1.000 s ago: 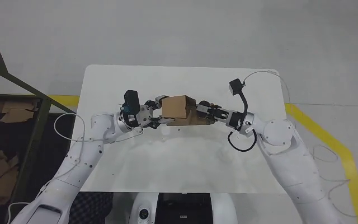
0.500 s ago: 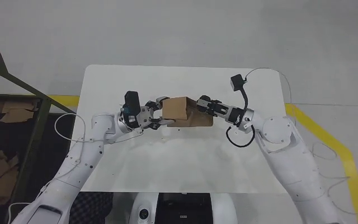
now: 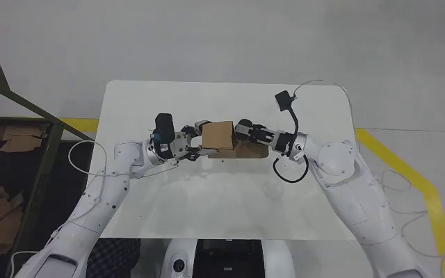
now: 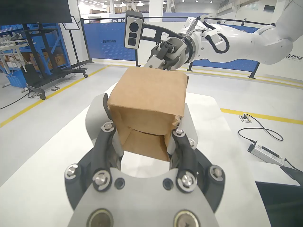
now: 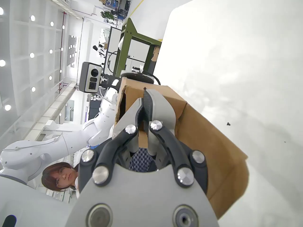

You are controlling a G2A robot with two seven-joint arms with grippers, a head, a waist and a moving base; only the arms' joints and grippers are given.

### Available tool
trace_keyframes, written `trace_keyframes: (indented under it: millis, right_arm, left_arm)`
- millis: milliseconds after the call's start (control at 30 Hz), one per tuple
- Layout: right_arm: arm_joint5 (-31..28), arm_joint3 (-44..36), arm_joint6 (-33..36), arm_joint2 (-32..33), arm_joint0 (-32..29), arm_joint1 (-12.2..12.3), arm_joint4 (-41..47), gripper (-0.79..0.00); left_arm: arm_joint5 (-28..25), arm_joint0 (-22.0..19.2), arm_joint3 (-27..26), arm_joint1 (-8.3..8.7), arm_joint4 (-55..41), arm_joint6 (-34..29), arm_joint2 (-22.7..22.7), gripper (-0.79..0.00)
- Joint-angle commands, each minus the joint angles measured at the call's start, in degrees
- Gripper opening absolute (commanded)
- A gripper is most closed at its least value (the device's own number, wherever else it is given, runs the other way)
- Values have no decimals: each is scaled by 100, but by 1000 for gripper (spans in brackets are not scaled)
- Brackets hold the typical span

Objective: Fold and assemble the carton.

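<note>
in the last second my right gripper (image 3: 241, 128) has come in closer to the carton (image 3: 219, 134), from just beside its open end to right over that end, and the wrist has turned with it. its fingers are now pressed almost together and seem to push against the carton there. the left gripper (image 3: 200, 137) has not moved: it clamps the other end, one finger on each side. the carton is held up between both, over the middle of the table (image 3: 208, 201), with a loose flap (image 3: 254, 149) sticking out beside the right gripper. i judge the folding of this end is only beginning.
</note>
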Motion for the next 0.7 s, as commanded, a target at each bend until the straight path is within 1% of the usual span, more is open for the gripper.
trace_keyframes:
  millis: [0, 167, 300, 367, 500, 667]
  right_arm:
    - [32, -120, -66, 194, -151, 39, -53, -785]
    - [14, -459, -279, 826, -704, 150, -24, -785]
    - [68, -458, -497, 1285, -1134, 215, 44, -785]
    - [109, -353, -517, 1480, -1309, 238, 214, -785]
    - [155, -96, -296, 1430, -1440, 242, 394, -785]
    - [-23, 233, -159, 1114, -1328, 190, 656, -785]
  left_arm:
    - [0, 0, 19, -1, -14, 3, -8, -345]
    - [20, 2, 45, -1, -33, 17, -39, -348]
    - [28, 6, 33, 2, -44, 46, -75, -345]
    - [34, 16, 28, 4, -55, 67, -98, -351]
    - [38, 30, 16, 3, -93, 95, -122, -357]
    - [28, 42, -17, -1, -112, 102, -129, -363]
